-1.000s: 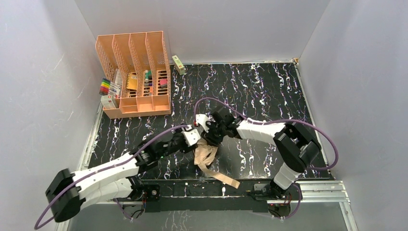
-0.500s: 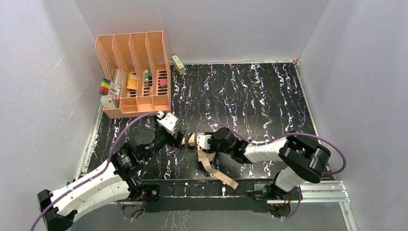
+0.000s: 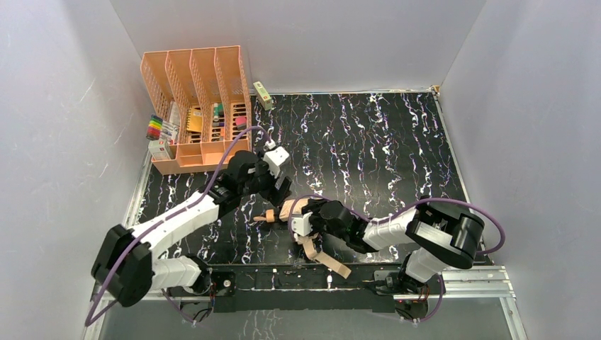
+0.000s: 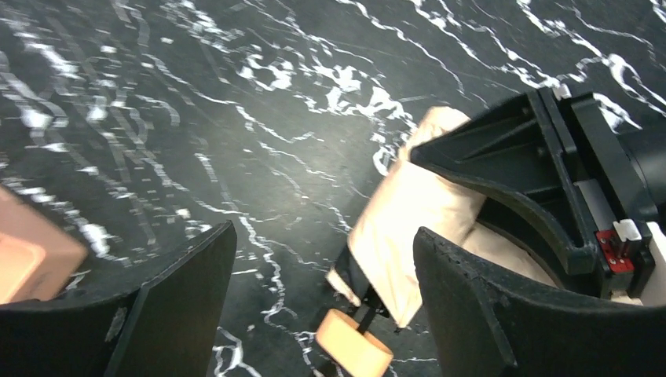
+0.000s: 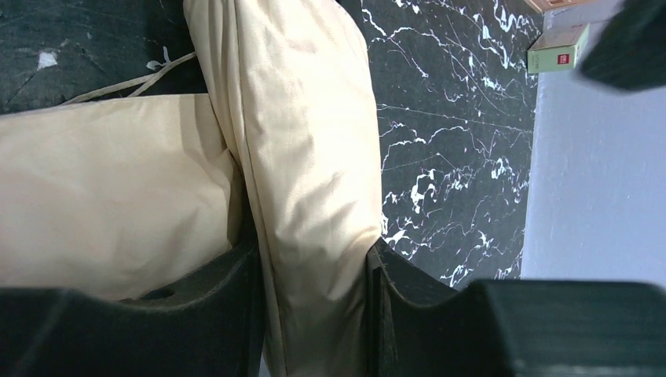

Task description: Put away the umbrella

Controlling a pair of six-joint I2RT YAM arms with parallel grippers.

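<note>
The umbrella [image 3: 296, 208] is a folded pale tan bundle lying on the black marbled mat near the front edge. Its small tan handle [image 3: 267, 217] points left and its strap [image 3: 327, 260] trails toward the front. My right gripper [image 3: 300, 217] is shut on the fabric bundle, which fills the right wrist view [image 5: 298, 149] between my fingers [image 5: 200, 314]. My left gripper [image 3: 276, 188] is open just behind the handle end. In the left wrist view the umbrella [image 4: 408, 224] and handle [image 4: 353, 353] lie between my open fingers [image 4: 177, 306], untouched, with the right gripper [image 4: 542, 188] beside them.
A peach-orange slotted desk organizer [image 3: 198, 106] stands at the back left with coloured markers [image 3: 154, 127] beside it. A small green box [image 3: 263, 94] leans at the back wall and also shows in the right wrist view [image 5: 558, 49]. Purple cables loop above both arms.
My right gripper has kept hold of the umbrella in about the same place. My left gripper drew away to the left, then swung right and now hovers open by the handle.
</note>
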